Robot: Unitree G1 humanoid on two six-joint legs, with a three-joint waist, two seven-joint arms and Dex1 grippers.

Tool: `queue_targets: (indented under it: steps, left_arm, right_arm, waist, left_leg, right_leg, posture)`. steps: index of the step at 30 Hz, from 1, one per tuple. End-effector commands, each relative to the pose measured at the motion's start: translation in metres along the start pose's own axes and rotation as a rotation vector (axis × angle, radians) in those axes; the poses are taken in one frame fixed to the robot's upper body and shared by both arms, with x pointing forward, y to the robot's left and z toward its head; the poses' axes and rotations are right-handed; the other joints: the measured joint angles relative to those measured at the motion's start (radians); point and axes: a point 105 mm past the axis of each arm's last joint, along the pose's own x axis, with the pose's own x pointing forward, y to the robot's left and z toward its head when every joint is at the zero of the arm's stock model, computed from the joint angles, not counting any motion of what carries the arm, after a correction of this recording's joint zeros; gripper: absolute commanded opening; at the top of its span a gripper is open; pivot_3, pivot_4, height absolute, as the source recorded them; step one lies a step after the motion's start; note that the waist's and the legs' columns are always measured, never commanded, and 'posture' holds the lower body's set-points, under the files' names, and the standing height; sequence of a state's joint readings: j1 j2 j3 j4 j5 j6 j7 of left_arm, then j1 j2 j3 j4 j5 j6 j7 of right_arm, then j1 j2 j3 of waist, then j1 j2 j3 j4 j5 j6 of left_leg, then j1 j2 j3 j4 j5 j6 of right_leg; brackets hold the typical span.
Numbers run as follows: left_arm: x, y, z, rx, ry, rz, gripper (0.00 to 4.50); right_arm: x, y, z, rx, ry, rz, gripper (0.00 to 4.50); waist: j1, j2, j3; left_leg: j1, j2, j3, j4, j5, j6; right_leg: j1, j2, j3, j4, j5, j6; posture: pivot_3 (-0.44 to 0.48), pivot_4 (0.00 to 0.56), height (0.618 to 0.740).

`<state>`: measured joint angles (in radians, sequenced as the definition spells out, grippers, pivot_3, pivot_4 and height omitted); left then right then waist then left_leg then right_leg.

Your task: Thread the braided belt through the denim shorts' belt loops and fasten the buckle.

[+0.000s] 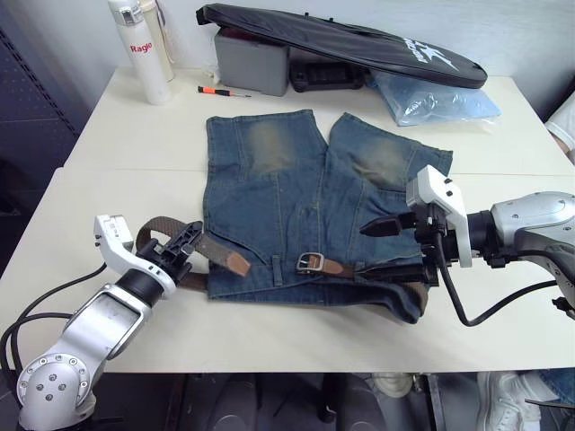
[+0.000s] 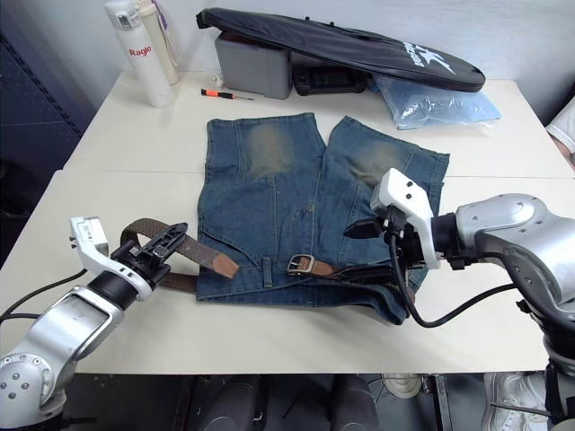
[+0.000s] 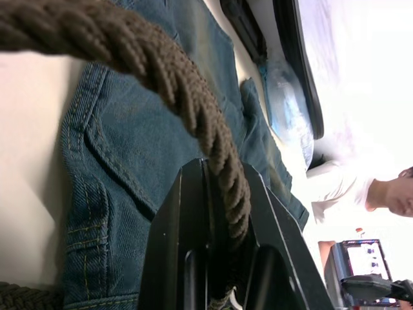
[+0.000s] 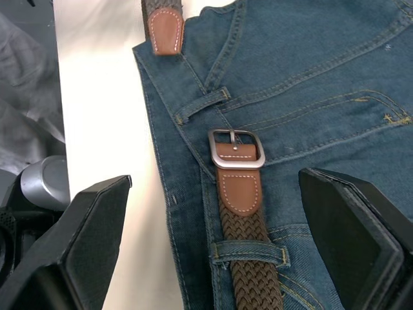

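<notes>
Both eye views look forward and down from head height over the table point(image 1: 117, 135), sharing almost the same scene. Each wrist view looks close along its fingers, and both show the shorts point(image 4: 310, 77) and belt point(image 4: 248, 271).

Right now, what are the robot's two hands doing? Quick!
Left gripper: shut on the belt.
Right gripper: open, holding nothing, above the buckle.

The braided belt point(image 1: 208, 247) passed out of sight behind the denim shorts point(image 1: 269, 206) waistband. The person point(image 3: 361, 187) in the left wrist view was cut off at the frame edge.
</notes>
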<state>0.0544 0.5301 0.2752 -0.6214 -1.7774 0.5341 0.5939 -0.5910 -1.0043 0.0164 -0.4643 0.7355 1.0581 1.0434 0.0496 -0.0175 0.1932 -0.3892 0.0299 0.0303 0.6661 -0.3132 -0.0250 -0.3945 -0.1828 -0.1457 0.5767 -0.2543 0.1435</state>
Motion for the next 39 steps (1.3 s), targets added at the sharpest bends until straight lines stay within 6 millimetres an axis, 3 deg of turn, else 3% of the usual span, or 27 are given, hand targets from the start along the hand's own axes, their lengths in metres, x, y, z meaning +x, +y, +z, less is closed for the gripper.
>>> queue_targets:
  steps: [1, 9, 16, 39]
  left_arm:
    - [0.005, -0.014, -0.009, 0.018, -0.002, -0.055, 0.00]
    - [0.024, -0.022, -0.029, 0.022, 0.027, -0.086, 0.00]
    - [0.036, -0.021, -0.044, 0.149, 0.061, -0.065, 0.00]
    - [0.018, -0.008, -0.026, 0.230, 0.066, 0.028, 0.00]
  right_arm:
    - [-0.004, -0.003, 0.002, -0.023, 0.006, -0.041, 4.45]
    - [-0.005, -0.006, 0.000, -0.025, 0.020, -0.074, 4.45]
    - [-0.010, -0.007, 0.002, -0.025, 0.033, -0.095, 4.45]
    - [-0.007, -0.010, -0.004, -0.040, 0.050, -0.092, 4.45]
  waist:
    - [0.002, 0.000, 0.000]
    - [0.005, 0.000, 0.000]
    - [0.004, 0.000, 0.000]
    - [0.003, 0.000, 0.000]
  left_leg:
    - [0.000, 0.000, 0.001, 0.000, 0.000, 0.000]
    - [0.001, 0.000, 0.003, 0.000, -0.001, 0.001]
    - [0.001, 0.000, 0.006, 0.000, -0.001, 0.002]
    - [0.002, 0.000, 0.008, 0.000, -0.002, 0.002]
  right_leg:
    - [0.000, 0.000, 0.001, 0.000, 0.000, 0.000]
    - [-0.001, 0.000, 0.003, -0.001, 0.001, 0.001]
    - [-0.002, 0.001, 0.006, -0.001, 0.001, 0.001]
    - [-0.003, 0.001, 0.009, -0.001, 0.001, 0.002]
  posture:
    - [0.000, 0.150, 0.740]
    - [0.000, 0.150, 0.740]
    - [0.000, 0.150, 0.740]
    - [0.000, 0.150, 0.740]
